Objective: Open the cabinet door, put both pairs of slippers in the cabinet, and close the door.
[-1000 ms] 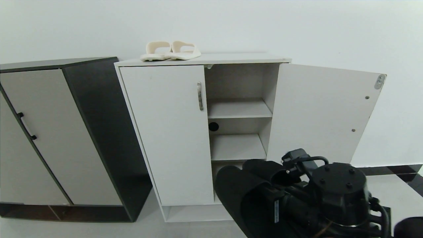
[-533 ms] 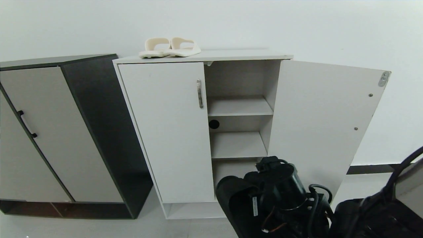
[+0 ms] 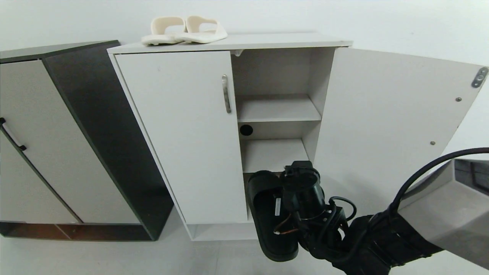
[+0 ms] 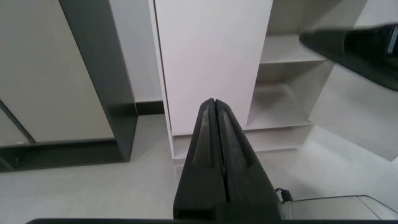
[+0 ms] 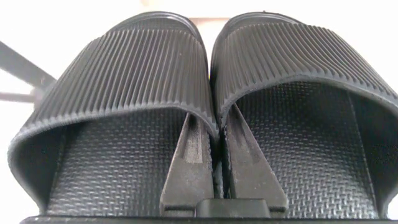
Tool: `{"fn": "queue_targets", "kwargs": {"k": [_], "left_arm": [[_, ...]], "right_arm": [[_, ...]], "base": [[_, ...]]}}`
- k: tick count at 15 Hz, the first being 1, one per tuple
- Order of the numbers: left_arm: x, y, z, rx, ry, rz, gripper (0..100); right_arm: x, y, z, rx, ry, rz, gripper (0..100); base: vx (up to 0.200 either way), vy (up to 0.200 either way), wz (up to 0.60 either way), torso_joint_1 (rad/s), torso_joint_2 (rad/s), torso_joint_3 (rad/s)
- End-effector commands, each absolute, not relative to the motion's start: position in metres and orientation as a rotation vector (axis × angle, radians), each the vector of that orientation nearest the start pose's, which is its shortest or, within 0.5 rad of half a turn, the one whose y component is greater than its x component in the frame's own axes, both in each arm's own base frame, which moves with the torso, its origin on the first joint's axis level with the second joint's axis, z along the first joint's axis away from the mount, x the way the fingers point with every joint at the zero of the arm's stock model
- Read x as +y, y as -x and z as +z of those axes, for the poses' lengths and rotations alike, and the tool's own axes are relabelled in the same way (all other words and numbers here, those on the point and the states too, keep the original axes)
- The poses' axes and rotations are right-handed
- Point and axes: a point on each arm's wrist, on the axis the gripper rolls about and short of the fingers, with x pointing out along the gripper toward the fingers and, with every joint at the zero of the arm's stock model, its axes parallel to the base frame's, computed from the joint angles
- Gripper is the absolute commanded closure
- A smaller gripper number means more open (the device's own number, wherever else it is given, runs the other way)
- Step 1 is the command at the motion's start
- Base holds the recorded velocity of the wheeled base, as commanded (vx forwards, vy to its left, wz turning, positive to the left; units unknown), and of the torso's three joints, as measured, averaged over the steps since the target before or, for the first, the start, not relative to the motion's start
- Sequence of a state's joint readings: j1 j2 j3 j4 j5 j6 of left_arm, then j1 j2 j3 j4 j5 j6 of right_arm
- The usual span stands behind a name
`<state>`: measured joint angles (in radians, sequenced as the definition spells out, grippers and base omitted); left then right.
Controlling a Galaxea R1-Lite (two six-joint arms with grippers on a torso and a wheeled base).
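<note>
Right now the black slippers [image 3: 269, 214] hang down low, just in front of the open white cabinet [image 3: 179, 133]. They look light, soft and bendy. The right gripper [image 5: 214, 134] pinches both straps [image 5: 143, 81] together where they meet, a good spot to hold. The cream slippers [image 3: 183, 29] sit on top. The left gripper [image 4: 215, 106] is squeezed closed on nothing.

The white cabinet [image 3: 275, 38] has its right door [image 3: 382, 126] swung wide. My right pincer [image 5: 214, 155] holds the black slippers [image 3: 267, 208] at its lowest opening; the cream slippers [image 3: 183, 29] lie on top.
</note>
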<state>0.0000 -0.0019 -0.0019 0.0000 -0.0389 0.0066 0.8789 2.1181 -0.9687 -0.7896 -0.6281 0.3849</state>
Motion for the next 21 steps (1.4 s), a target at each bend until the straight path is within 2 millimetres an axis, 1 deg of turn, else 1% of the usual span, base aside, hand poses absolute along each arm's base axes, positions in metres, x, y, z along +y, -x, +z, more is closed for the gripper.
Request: {"fn": "queue_targets", "kwargs": {"k": [1,2,3,7,9,10,13,15,16,17,20,21], "left_arm": [[-0.001,0.023,0.076,-0.002,-0.006,-0.038,100],[-0.001,0.023,0.076,-0.002,-0.008,-0.038,100],[-0.001,0.023,0.076,-0.002,-0.008,-0.037,100],[-0.001,0.023,0.076,-0.002,-0.008,-0.037,100],[-0.001,0.023,0.076,-0.002,-0.008,-0.035,100],[-0.001,0.023,0.076,-0.002,-0.008,-0.035,100],[-0.001,0.023,0.076,-0.002,-0.003,-0.035,100],[-0.001,0.023,0.076,-0.002,-0.003,-0.037,100],[-0.001,0.023,0.076,-0.002,-0.003,-0.037,100],[-0.001,0.023,0.076,-0.002,-0.003,-0.037,100],[-0.001,0.023,0.076,-0.002,-0.003,-0.038,100],[-0.001,0.023,0.076,-0.002,-0.002,-0.037,100]], "right_arm": [[0.293,-0.266,0.077,0.284,-0.089,0.164,100],[0.289,-0.274,0.079,0.222,-0.064,0.140,100],[0.289,-0.277,0.078,0.202,-0.058,0.128,100],[0.291,-0.282,0.067,0.210,-0.043,0.113,100],[0.292,-0.285,0.068,0.190,-0.056,0.110,100],[0.294,-0.286,0.071,0.169,-0.058,0.114,100],[0.295,-0.299,0.091,0.041,-0.060,0.104,100],[0.303,-0.307,0.088,0.017,-0.065,0.095,100],[0.305,-0.311,0.081,0.023,-0.059,0.088,100],[0.302,-0.315,0.075,0.031,-0.052,0.076,100],[0.293,-0.325,0.075,0.024,-0.057,0.045,100],[0.290,-0.328,0.076,0.023,-0.059,0.036,100]], "base": [[0.000,0.000,0.00,0.002,0.00,-0.193],[0.000,0.000,0.00,0.002,0.01,-0.198],[0.000,0.000,0.00,0.002,0.00,-0.198],[0.000,0.000,0.00,0.000,0.00,-0.194],[0.000,0.000,0.00,0.005,0.01,-0.198],[0.000,0.000,0.00,-0.002,0.00,-0.198],[0.000,0.000,0.00,0.002,0.01,-0.193],[0.000,0.000,0.00,0.002,0.01,-0.124],[0.000,0.000,0.00,0.000,0.00,0.000],[0.000,0.000,0.00,0.000,0.00,0.000],[0.000,0.200,0.00,0.002,0.00,-0.033],[0.000,0.000,0.00,0.000,0.00,0.000]]}}
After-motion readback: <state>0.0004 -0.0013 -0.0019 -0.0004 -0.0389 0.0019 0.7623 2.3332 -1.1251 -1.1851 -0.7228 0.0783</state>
